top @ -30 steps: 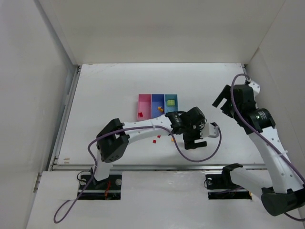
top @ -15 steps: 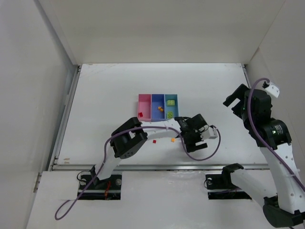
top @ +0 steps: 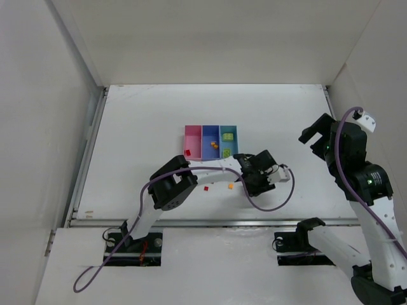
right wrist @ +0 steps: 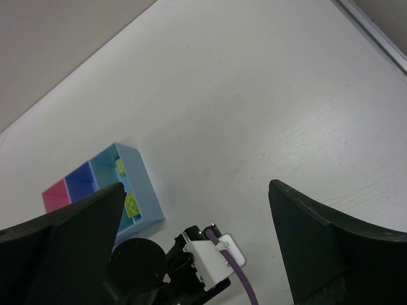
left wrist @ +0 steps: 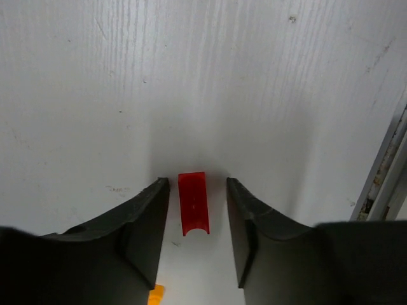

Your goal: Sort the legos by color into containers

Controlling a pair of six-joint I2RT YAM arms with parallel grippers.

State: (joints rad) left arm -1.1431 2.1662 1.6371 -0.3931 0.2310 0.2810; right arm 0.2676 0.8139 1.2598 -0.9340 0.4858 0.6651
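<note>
My left gripper [left wrist: 197,190] is open and low over the table, its two fingers on either side of a small red lego [left wrist: 193,203] that lies flat between them, untouched. In the top view this gripper [top: 255,183] sits just right of the bins' near end and hides that lego. The pink bin [top: 193,141], blue-violet bin [top: 210,141] and light blue bin [top: 229,141] stand joined in a row. My right gripper [top: 313,133] is open, empty and raised at the far right.
A loose red lego [top: 205,188] and an orange one [top: 230,186] lie left of my left gripper. The orange one shows by my left finger [left wrist: 156,294]. Yellow-green bricks [right wrist: 131,204] lie in the light blue bin. The table's rail [left wrist: 381,184] runs close on the right.
My left gripper has dropped low over the table. My right arm has pulled back to the right and risen, then held still.
</note>
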